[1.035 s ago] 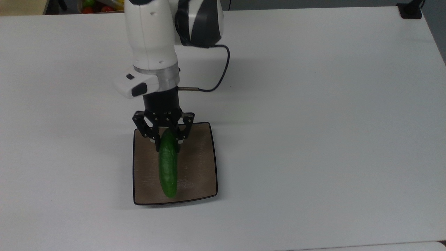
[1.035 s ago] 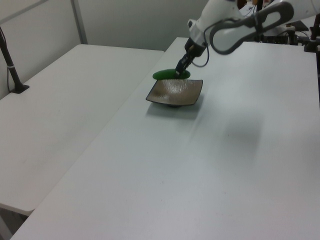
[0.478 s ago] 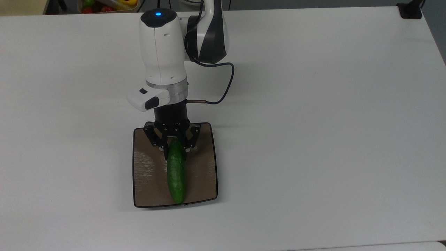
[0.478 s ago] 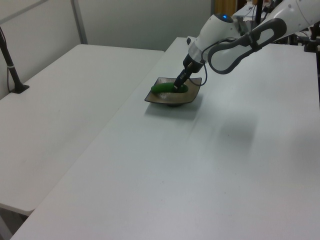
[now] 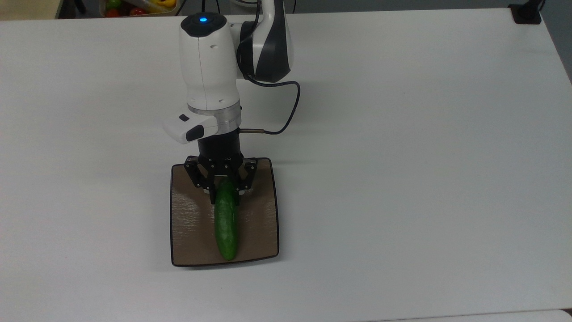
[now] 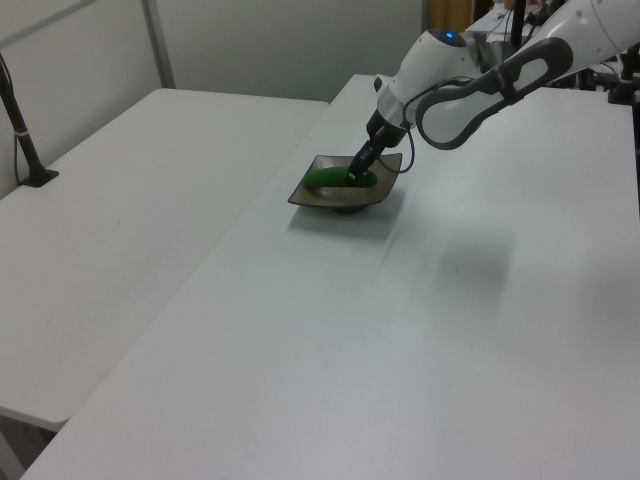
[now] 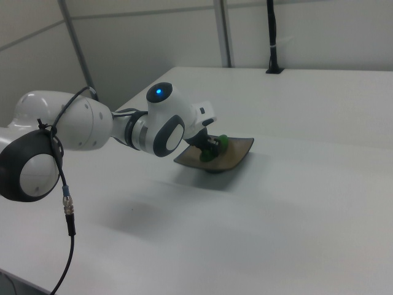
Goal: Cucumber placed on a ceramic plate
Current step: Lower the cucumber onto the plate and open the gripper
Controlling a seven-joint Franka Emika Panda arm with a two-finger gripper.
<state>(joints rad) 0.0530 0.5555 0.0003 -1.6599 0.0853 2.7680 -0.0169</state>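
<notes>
White table (image 5: 402, 179) bears plate (image 5: 263, 214); jaws hide cucumber's (image 5: 226, 223) upper end.

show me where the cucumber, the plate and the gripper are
cucumber (image 5: 226, 228): top view, middle of its green body.
ceramic plate (image 5: 190, 232): top view, bare brown surface beside the cucumber.
gripper (image 5: 224, 197): top view, between its fingers.

Overhead view, two opposite oblique side views

I see a smooth, slightly shiny dark green cucumber (image 5: 226, 223) on the square brown-tan ceramic plate (image 5: 258, 214), whose glossy face shows fine ripples inside a thin dark rim. My arm's glossy white plastic shell (image 5: 208, 62) ends in a matt black pincer (image 5: 222, 190). The white bench (image 5: 402, 156) looks smooth and matt.
</notes>
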